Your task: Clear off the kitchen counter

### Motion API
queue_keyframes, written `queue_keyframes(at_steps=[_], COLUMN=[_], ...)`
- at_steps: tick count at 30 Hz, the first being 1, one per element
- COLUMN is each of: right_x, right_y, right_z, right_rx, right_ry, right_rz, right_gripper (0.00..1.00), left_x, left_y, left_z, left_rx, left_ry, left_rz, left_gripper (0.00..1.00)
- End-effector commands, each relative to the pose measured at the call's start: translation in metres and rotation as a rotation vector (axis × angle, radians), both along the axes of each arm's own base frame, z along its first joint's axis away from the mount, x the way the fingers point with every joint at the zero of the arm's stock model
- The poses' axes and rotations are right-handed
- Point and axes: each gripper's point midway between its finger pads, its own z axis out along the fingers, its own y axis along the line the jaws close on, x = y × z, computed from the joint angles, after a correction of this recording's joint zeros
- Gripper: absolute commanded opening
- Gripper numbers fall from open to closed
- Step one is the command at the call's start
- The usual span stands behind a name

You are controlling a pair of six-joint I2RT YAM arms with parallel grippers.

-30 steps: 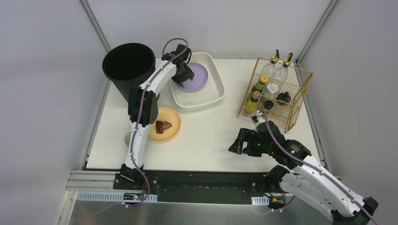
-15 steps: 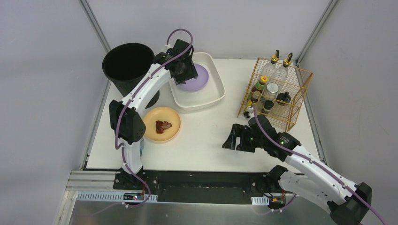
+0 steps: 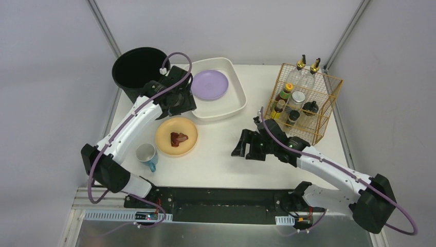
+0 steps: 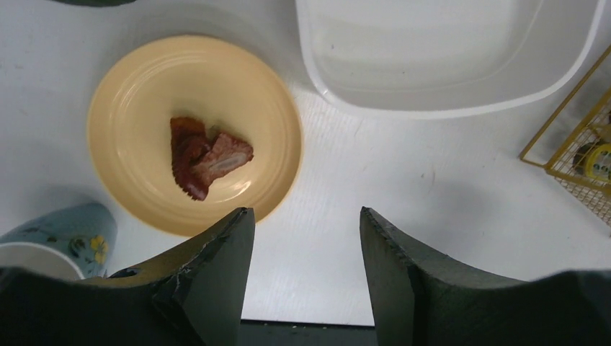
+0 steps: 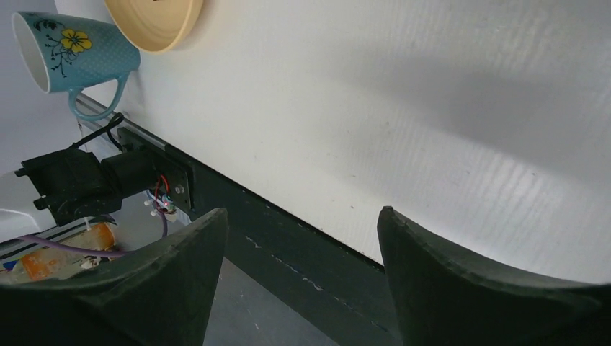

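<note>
On the white kitchen counter (image 3: 226, 154) are a yellow plate (image 3: 177, 136) with a brown piece of food (image 3: 179, 137) and a blue flowered mug (image 3: 147, 156) standing upright. A purple plate (image 3: 210, 84) lies in the white basin (image 3: 237, 100). My left gripper (image 3: 177, 103) is open and empty, hovering between the basin and the yellow plate (image 4: 144, 108); the food (image 4: 205, 158) and mug (image 4: 50, 241) show in its view. My right gripper (image 3: 246, 145) is open and empty above the counter's middle; the mug (image 5: 72, 50) and yellow plate (image 5: 155, 18) show far off.
A black bin (image 3: 140, 69) stands at the back left. A gold wire rack (image 3: 303, 100) with several bottles and jars stands at the right. The black rail (image 3: 226, 198) runs along the counter's front edge.
My left gripper has left the purple plate in the basin and drawn back toward the yellow plate. My right gripper has moved left over the counter. The mug is now uncovered.
</note>
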Motion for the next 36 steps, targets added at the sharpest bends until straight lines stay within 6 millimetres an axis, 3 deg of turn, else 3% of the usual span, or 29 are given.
queue_keyframes(at_steps=[1, 6, 11, 16, 21, 24, 36], right_x=[0.024, 0.037, 0.049, 0.059, 0.067, 0.073, 0.093], right_y=[0.041, 0.074, 0.113, 0.16, 0.197, 0.209, 0.211], right_z=[0.032, 0.027, 0.007, -0.007, -0.028, -0.035, -0.07], right_rx=[0.113, 0.121, 0.131, 0.135, 0.147, 0.143, 0.068], right_ry=[-0.069, -0.068, -0.026, -0.039, -0.014, -0.017, -0.016], right_rz=[-0.015, -0.029, -0.048, -0.03, -0.037, -0.046, -0.148], right_gripper=[0.79, 0.75, 0.73, 0.71, 0.67, 0.65, 0.52], left_x=[-0.03, -0.049, -0.062, -0.076, -0.086, -0.093, -0.105], left_y=[0.017, 0.025, 0.035, 0.044, 0.048, 0.05, 0.056], left_z=[0.008, 0.01, 0.013, 0.015, 0.014, 0.011, 0.019], left_rx=[0.027, 0.021, 0.026, 0.025, 0.018, 0.024, 0.03], left_ry=[-0.023, -0.031, -0.053, -0.075, -0.078, -0.074, -0.088], left_rz=[-0.028, -0.063, -0.075, -0.086, -0.105, -0.123, -0.157], left_gripper=[0.57, 0.59, 0.62, 0.72, 0.72, 0.73, 0.75])
